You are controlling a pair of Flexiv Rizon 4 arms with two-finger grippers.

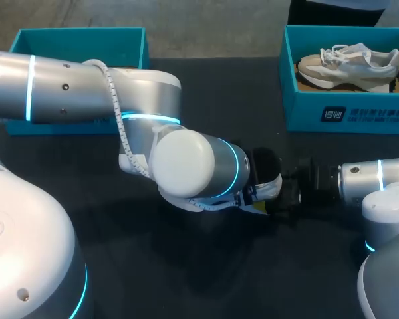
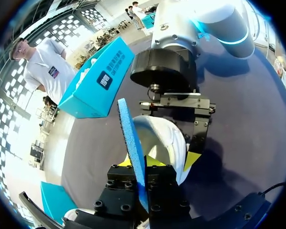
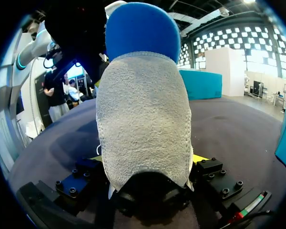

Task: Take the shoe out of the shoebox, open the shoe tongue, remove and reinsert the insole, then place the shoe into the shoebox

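Head view: shoe [image 1: 271, 186], insole [image 2: 131, 143] mid-table, well apart from shoebox [image 1: 346, 116].

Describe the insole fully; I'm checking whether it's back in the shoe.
The insole is blue, thin and foam-like, with a rounded end. It stands on edge, pinched in the left gripper, its far part at the opening of the white shoe, which the right gripper holds. Most of it shows outside.
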